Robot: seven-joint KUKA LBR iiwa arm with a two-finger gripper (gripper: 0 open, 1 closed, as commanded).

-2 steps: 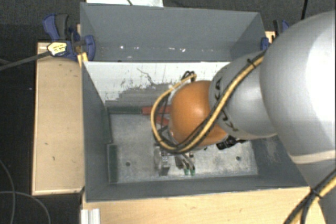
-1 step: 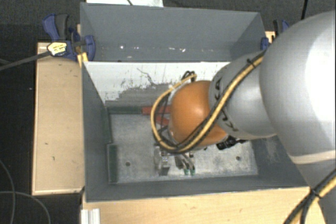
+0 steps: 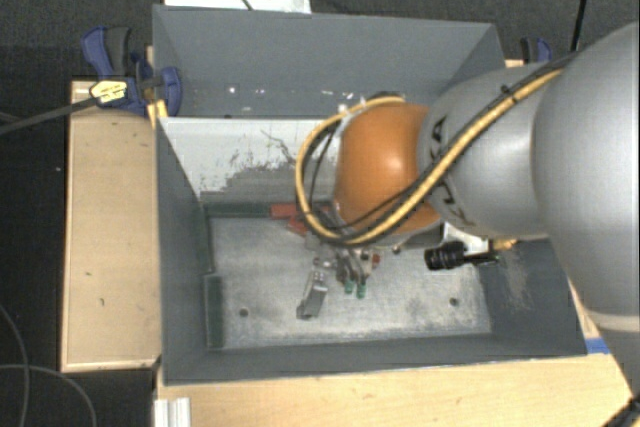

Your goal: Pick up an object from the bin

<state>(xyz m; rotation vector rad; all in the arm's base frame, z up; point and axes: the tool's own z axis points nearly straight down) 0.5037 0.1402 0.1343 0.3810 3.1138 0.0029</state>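
My gripper (image 3: 337, 267) reaches down under the orange dome to the middle of the bin floor. A small grey oblong piece (image 3: 313, 300) lies tilted on the floor just in front of it and slightly left. Close on its right is a small thing with green ends (image 3: 357, 288). Whether the gripper touches either one is hidden by the wrist. Behind the gripper, at the foot of the back wall, a flat red-orange thing (image 3: 287, 213) shows partly from under the dome.
A dark grey-green bar (image 3: 213, 309) lies along the bin's left wall. A black cylindrical thing (image 3: 452, 258) lies to the gripper's right, under the arm. The arm and dome cover the bin's right and back middle.
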